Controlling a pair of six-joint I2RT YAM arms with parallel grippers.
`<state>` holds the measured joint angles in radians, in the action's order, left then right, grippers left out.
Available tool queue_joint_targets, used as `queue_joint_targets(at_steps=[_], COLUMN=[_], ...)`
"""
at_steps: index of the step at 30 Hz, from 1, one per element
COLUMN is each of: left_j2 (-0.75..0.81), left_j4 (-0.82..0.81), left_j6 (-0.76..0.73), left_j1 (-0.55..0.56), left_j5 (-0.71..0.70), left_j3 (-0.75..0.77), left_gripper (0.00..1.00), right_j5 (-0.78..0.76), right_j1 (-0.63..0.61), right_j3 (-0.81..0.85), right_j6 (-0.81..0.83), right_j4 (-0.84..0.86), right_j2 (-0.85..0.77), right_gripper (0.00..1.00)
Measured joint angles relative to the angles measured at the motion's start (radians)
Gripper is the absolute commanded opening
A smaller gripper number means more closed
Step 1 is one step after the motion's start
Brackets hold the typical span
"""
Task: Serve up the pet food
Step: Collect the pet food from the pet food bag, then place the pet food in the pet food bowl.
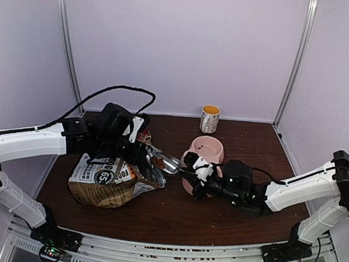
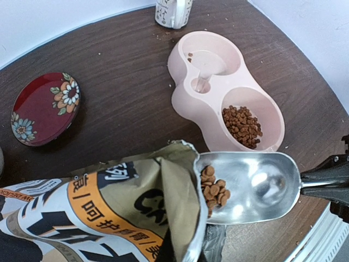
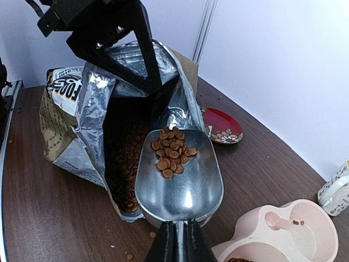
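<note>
Pale lilac walls close in a dark wooden table (image 1: 174, 221). At the left lies a red saucer (image 2: 46, 108) painted with flowers, flat on the wood and apart from the bag.

Next comes the tan paper bag (image 1: 102, 183), lying on its side. Its long axis runs left to right across the table, with the base to the left and the open mouth facing right toward the feeding dish. The left gripper (image 3: 146, 82) is closed on the upper lip of that mouth and holds the foil lining up. Brown pellets show inside the bag.

The pet food (image 3: 172, 150) is a small heap of round brown pellets near the front of a metal scoop (image 3: 180, 180). The scoop lies cupped side up and roughly level. Its tip points left, just inside the bag's mouth, and its handle points right. The right gripper (image 3: 177, 234) is clamped tight on that handle.

Further right stands a pink double bowl (image 2: 182, 93). The well nearer the arms holds a layer of the same pellets. The farther well has a raised post at its edge and only a couple of pellets.

A pale mug (image 1: 209, 118) stands upright beyond the bowl, by the back wall. What it holds cannot be told.
</note>
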<state>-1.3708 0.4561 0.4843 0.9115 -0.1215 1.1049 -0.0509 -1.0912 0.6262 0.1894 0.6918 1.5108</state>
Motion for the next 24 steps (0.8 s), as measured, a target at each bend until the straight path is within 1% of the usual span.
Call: queue_joint_targets(at_steps=[7, 14, 20, 24], left_j2=[0.000, -0.008, -0.010, -0.009], left_j4=[-0.010, -0.014, -0.014, -0.015], left_j6=[0.012, 0.024, 0.031, 0.034], left_j1=[0.000, -0.001, -0.001, -0.001], left_j5=[-0.019, -0.020, -0.020, -0.021], left_j3=[0.000, 0.000, 0.000, -0.001], left_gripper=[0.00, 0.00, 0.00, 0.00], right_j5=[-0.039, -0.085, -0.097, -0.106], right_j1=[0.000, 0.015, 0.058, 0.099], right_j3=[-0.071, -0.115, -0.116, -0.109], right_j6=[-0.010, -0.029, -0.041, -0.052], right_j4=[0.054, 0.064, 0.018, -0.057], right_j2=[-0.077, -0.161, -0.232, -0.266], right_gripper=[0.00, 0.00, 0.00, 0.00])
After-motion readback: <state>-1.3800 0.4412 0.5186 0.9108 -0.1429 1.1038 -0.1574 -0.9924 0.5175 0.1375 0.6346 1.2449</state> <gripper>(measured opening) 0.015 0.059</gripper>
